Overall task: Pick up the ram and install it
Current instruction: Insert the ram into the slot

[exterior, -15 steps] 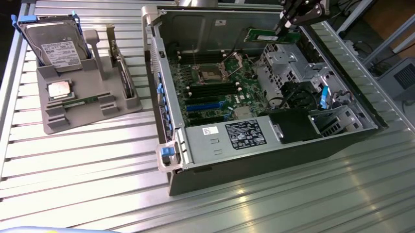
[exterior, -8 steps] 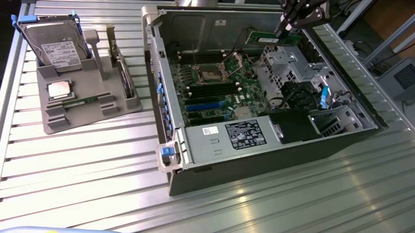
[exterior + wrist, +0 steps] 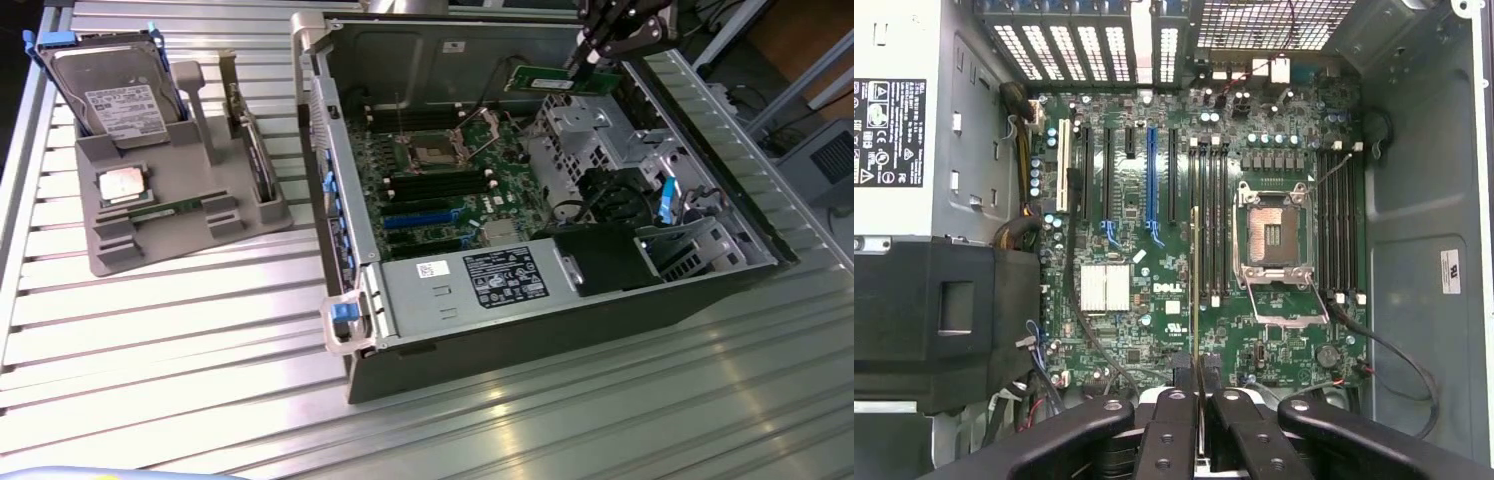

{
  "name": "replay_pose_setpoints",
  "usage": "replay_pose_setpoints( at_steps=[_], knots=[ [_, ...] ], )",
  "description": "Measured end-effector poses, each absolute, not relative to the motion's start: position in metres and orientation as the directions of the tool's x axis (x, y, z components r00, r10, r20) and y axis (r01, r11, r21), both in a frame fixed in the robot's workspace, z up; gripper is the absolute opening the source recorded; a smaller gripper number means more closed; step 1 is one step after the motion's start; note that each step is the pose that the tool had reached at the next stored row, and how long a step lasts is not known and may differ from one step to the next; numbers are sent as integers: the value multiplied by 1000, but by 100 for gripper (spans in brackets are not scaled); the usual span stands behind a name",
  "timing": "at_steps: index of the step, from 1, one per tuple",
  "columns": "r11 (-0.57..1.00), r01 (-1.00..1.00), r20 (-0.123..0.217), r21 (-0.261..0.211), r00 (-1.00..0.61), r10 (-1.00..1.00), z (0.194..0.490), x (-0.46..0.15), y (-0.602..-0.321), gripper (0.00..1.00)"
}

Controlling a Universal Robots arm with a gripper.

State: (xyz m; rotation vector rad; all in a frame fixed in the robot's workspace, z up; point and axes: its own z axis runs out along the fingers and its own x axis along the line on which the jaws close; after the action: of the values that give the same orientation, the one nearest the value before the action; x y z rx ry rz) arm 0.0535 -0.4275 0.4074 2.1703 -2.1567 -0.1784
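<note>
PC case (image 3: 400,290) lies open on its side on slatted metal table (image 3: 174,340), w/ motherboard (image 3: 1154,300) facing up. Inside: empty CPU socket (image 3: 1274,235) w/ its latch frame raised, DIMM slots (image 3: 1209,215) just beside it in wrist view, blue PCIe slot (image 3: 1151,185), small silver heatsink (image 3: 1104,288), black shroud (image 3: 607,255) and PSU (image 3: 481,285) w/ black sticker at the near end. "DELL" printed on the board by the heatsink; other PSU label text too small to read.

Grey tray (image 3: 160,205) sits well apart, toward ext view's left. It holds hard drive (image 3: 114,90) standing upright w/ white label (unreadable), square CPU (image 3: 120,185) lying flat, and second ram stick (image 3: 171,212) standing on its long edge in slots near tray front.

Gripper (image 3: 1199,400) is above the case's far end, jaws clamped on ram (image 3: 558,82). In ext view the ram is held on edge, long axis roughly level, free end pointing toward ext view's left, up in the air over the drive cage (image 3: 581,130). In wrist view ram is seen edge-on as a thin line running away from fingers (image 3: 1169,430), roughly parallel w/ the DIMM slots, not seated.
</note>
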Motion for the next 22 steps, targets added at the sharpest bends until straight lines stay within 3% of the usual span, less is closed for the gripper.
replay_pose_setpoints(
  at_steps=[22],
  knots=[
    [-8, -991, -28, 135, 4, -1000, 377, 4, -427, 13]
  ],
)
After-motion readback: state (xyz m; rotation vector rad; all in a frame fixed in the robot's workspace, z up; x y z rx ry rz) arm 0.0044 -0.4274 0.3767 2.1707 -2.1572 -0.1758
